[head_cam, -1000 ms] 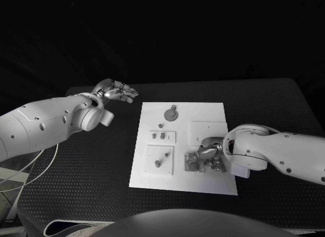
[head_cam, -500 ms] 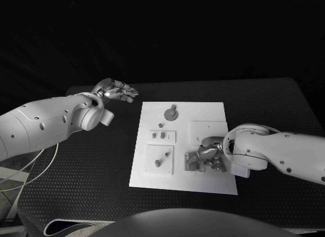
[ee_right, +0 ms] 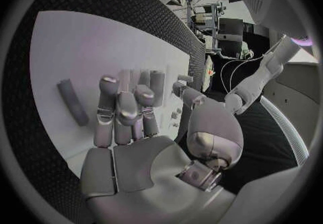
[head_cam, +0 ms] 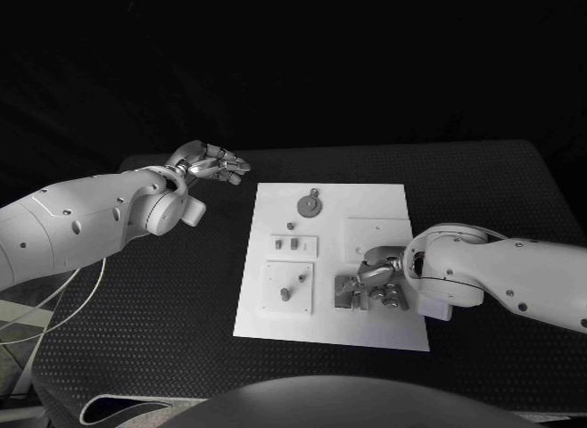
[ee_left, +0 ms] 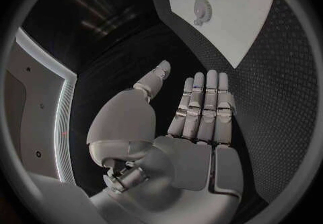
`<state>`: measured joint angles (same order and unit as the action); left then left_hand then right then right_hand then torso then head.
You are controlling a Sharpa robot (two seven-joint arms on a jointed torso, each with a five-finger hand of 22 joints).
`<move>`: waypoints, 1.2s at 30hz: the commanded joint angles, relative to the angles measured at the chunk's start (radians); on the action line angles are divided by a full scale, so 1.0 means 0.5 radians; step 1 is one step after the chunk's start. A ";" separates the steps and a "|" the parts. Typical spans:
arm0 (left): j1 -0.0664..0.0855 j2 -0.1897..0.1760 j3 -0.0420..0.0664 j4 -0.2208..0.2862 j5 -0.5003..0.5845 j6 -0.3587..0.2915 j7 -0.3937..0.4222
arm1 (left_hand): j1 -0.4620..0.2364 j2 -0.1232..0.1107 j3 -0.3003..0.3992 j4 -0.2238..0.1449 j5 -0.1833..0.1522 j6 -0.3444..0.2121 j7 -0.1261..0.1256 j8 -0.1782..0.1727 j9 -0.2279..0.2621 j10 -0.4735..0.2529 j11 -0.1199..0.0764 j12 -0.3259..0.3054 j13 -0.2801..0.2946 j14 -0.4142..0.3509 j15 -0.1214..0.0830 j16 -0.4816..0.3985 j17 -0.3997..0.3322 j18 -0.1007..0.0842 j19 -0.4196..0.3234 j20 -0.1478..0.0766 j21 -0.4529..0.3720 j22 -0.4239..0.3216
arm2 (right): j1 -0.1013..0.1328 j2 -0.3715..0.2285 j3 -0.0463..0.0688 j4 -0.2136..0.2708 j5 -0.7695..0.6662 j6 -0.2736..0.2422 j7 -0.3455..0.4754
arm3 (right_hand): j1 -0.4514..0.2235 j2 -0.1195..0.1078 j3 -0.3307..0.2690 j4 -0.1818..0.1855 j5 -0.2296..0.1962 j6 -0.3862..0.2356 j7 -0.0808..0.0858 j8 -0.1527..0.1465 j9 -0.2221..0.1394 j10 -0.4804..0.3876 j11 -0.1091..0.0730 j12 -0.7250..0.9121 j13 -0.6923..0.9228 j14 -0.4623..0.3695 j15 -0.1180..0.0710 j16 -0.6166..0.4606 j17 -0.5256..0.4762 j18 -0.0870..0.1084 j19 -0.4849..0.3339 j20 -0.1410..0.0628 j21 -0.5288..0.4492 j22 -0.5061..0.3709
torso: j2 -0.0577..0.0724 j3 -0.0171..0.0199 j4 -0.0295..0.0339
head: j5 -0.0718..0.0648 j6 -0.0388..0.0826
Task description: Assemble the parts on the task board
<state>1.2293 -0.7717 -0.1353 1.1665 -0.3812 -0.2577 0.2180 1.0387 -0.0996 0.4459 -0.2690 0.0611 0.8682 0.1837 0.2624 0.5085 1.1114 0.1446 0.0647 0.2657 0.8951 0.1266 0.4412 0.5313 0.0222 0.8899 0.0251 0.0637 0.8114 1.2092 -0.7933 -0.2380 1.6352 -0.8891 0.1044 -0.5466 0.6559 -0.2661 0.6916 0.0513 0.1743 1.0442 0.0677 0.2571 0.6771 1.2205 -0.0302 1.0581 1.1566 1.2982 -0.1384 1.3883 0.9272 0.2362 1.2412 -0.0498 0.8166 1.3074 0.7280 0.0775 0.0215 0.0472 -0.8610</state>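
Fingers of the right hand (head_cam: 377, 283) bend over loose parts (head_cam: 349, 292) at the task board (head_cam: 332, 332) near corner; a grasp seems uncertain. Left hand (head_cam: 211, 164) hovers spread, apart. Much assembly remains.

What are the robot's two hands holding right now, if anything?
Nothing. The left hand hangs open beside the white board; the right hand is over the board with fingers apart and nothing in them.
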 commanded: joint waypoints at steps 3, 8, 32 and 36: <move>0.002 0.000 0.001 0.005 0.009 0.016 0.011 | -0.013 -0.002 0.000 0.017 -0.009 -0.014 -0.004 0.013 -0.003 -0.009 -0.002 0.008 -0.002 0.016 0.004 -0.007 0.003 0.020 0.007 0.007 0.013 -0.003 | -0.010 -0.006 -0.007 -0.008 -0.055 -0.053 -0.002 | 0.018 -0.023 -0.003 0.039 0.106 -0.041 0.027 -0.021 0.007 -0.016 -0.002 0.012 -0.003 -0.008 0.000 -0.005 -0.002 0.051 0.003 -0.017 -0.009 0.038 | 0.000 0.0006 0.001 | 0.000 -0.003; 0.002 0.001 0.001 0.004 0.009 0.015 0.012 | -0.013 -0.002 0.001 0.017 -0.009 -0.014 -0.004 0.013 -0.003 -0.009 -0.002 0.008 -0.002 0.016 0.004 -0.008 0.003 0.020 0.007 0.007 0.013 -0.003 | -0.009 -0.048 -0.006 0.030 -0.109 -0.121 0.058 | 0.054 -0.008 -0.026 0.054 0.249 -0.037 0.026 -0.018 0.015 -0.014 -0.003 0.019 -0.005 -0.006 -0.001 0.000 -0.002 0.051 0.007 -0.017 -0.001 0.040 | -0.001 0.0020 0.000 | -0.004 0.001; 0.001 -0.003 0.000 0.004 0.009 0.023 0.008 | -0.013 0.000 0.002 0.019 -0.009 -0.012 -0.005 0.015 -0.004 -0.007 -0.002 0.010 -0.003 0.018 0.004 -0.010 0.007 0.021 0.008 0.007 0.014 -0.004 | 0.189 -0.426 -0.004 0.204 -0.489 0.156 0.144 | 0.255 0.347 -0.204 -0.389 0.267 0.068 -0.007 0.040 0.075 0.046 -0.033 0.052 -0.020 0.012 -0.025 0.056 0.038 0.051 0.010 -0.008 0.048 0.041 | 0.001 -0.0003 0.002 | -0.045 0.028; 0.001 -0.002 0.000 0.002 0.009 0.028 0.006 | -0.013 0.000 0.002 0.019 -0.009 -0.012 -0.005 0.016 -0.004 -0.006 -0.003 0.010 -0.003 0.018 0.004 -0.011 0.008 0.021 0.008 0.007 0.014 -0.004 | 0.188 -0.493 -0.005 0.218 -0.602 0.196 0.117 | 0.250 0.361 -0.202 -0.431 0.269 0.087 -0.012 0.048 0.084 0.053 -0.037 0.052 -0.024 0.015 -0.028 0.061 0.041 0.051 0.009 -0.004 0.050 0.041 | 0.002 0.0007 -0.002 | -0.051 0.023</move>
<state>1.2294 -0.7733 -0.1357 1.1659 -0.3810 -0.2572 0.2170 1.0388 -0.0995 0.4481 -0.2668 0.0611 0.8682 0.1837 0.2664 0.5078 1.1114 0.1446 0.0648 0.2659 0.8978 0.1293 0.4413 0.5342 0.0222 0.8899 0.0251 0.0637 0.8107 1.3040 -1.0337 -0.2402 1.7402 -1.0925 0.1351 -0.4789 0.7820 -0.0970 0.5921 -0.1603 0.3021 1.0771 0.0581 0.2751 0.7186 1.2403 -0.0503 1.0775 1.1454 1.3049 -0.1465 1.4132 0.9466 0.2366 1.2490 -0.0507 0.8384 1.3074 0.7284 0.0777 0.0216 0.0236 -0.8484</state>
